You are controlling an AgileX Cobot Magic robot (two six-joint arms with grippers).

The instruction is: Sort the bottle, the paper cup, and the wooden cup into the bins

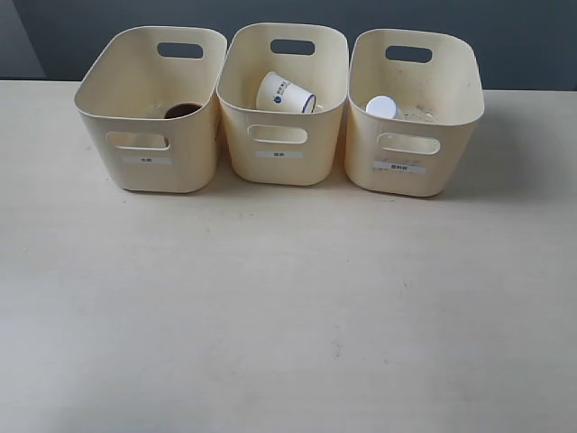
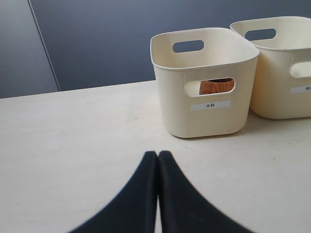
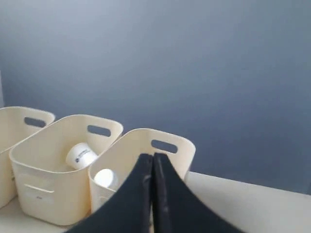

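Observation:
Three cream bins stand in a row at the back of the table. The left bin [image 1: 149, 135] holds the wooden cup [image 1: 182, 110], whose brown side shows through the handle cut-out [image 2: 216, 86]. In the middle bin [image 1: 282, 144] the paper cup [image 1: 285, 94] lies on its side. The right bin [image 1: 410, 162] holds the bottle, with only its white cap [image 1: 381, 106] showing. Neither gripper appears in the exterior view. My left gripper [image 2: 158, 154] is shut and empty, low over the table in front of the left bin [image 2: 204, 97]. My right gripper [image 3: 153, 156] is shut and empty, raised before the right bin [image 3: 146, 145].
A dark blue-grey wall [image 1: 505, 36] runs behind the bins. The pale table [image 1: 288, 307] stretches from the bins to the front edge. Each bin carries a small white label [image 1: 279, 154] on its front.

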